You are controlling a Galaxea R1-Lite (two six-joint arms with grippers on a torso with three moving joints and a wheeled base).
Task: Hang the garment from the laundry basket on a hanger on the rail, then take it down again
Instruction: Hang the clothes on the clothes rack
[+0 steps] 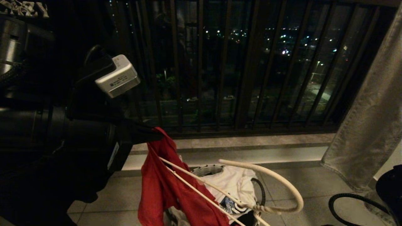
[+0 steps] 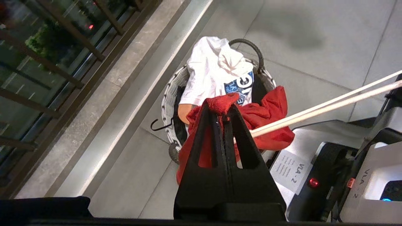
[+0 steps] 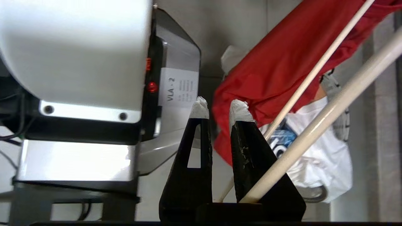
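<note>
A: Left gripper [image 2: 223, 113]?
B: I see it clamped on the garment [image 2: 270, 116], hanging over the laundry basket [image 2: 168, 100] below.
A: Right gripper [image 3: 219, 108]?
B: Narrow gap, hanger [image 3: 317, 125] beside it; can't tell if gripped

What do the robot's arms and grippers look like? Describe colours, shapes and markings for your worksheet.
The left gripper has black triangular fingers with cut-out slots. The right gripper has the same black fingers, its fingertips wrapped in white tape. The arm housings are silvery grey and black, with a "VLA-2" label and a red light.

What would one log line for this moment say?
left gripper: shut on red T-shirt | right gripper: holding white hanger | laundry basket: below
</note>
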